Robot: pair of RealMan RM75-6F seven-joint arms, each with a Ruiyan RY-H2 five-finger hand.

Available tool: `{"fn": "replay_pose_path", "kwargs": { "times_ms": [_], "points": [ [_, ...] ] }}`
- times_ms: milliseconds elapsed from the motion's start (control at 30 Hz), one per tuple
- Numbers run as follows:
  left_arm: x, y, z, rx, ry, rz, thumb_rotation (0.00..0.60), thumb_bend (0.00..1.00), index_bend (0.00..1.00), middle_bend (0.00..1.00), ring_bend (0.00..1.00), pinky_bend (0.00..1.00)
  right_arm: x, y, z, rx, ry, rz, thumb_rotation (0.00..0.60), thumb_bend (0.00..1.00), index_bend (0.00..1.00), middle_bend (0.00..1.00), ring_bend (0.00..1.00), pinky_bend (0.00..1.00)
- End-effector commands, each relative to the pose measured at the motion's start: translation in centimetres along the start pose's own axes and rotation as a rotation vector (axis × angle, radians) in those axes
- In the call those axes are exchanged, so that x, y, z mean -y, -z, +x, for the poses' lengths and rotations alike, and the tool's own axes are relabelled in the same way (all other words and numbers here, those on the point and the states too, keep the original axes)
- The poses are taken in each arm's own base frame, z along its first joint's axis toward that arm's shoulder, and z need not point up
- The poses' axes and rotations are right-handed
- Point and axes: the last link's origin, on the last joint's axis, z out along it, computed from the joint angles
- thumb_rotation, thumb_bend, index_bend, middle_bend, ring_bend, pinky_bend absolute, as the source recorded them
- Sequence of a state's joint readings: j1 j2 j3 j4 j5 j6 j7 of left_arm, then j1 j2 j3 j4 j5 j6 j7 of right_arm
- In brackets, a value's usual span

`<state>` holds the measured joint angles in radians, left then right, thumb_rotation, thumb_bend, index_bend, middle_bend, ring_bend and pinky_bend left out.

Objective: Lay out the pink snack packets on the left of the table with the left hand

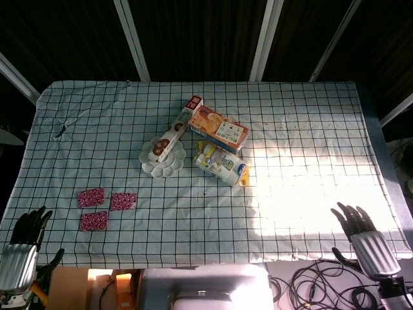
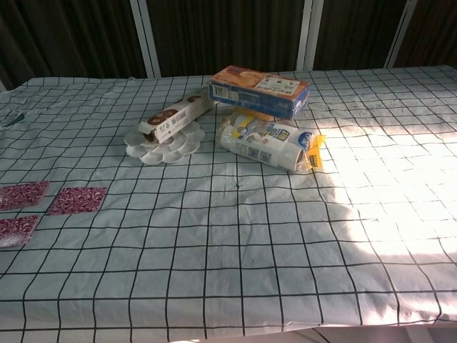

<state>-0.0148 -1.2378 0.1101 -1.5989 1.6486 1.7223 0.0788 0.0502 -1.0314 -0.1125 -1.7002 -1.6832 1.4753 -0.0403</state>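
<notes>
Three pink snack packets lie flat on the checked cloth at the table's left front. One packet (image 1: 91,197) is at the rear left, a second packet (image 1: 123,201) sits beside it to the right, and a third packet (image 1: 94,221) lies nearest the front edge. The chest view shows the same packets (image 2: 23,194) (image 2: 78,200) (image 2: 16,229). My left hand (image 1: 22,248) hangs off the table's front left corner, fingers apart, holding nothing. My right hand (image 1: 361,232) is at the front right edge, fingers spread and empty. Neither hand appears in the chest view.
Mid-table stand a white flower-shaped plate (image 1: 152,164) with a long biscuit box (image 1: 178,127) leaning on it, an orange and blue box (image 1: 219,128) and a white bag (image 1: 221,164). Cables (image 1: 316,281) lie on the floor below the right front edge.
</notes>
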Motion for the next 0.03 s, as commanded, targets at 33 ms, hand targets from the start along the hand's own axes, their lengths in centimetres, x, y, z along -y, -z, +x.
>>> {"fn": "replay_pose_path", "kwargs": {
  "times_ms": [33],
  "points": [
    [-0.09,0.03,-0.33,0.014,-0.012,-0.004,0.600,0.28,0.00,0.00,0.00,0.00,0.08,-0.09,-0.09,0.003,-0.013,-0.007,0.600,0.24,0.00,0.00,0.00,0.00]
  ]
}}
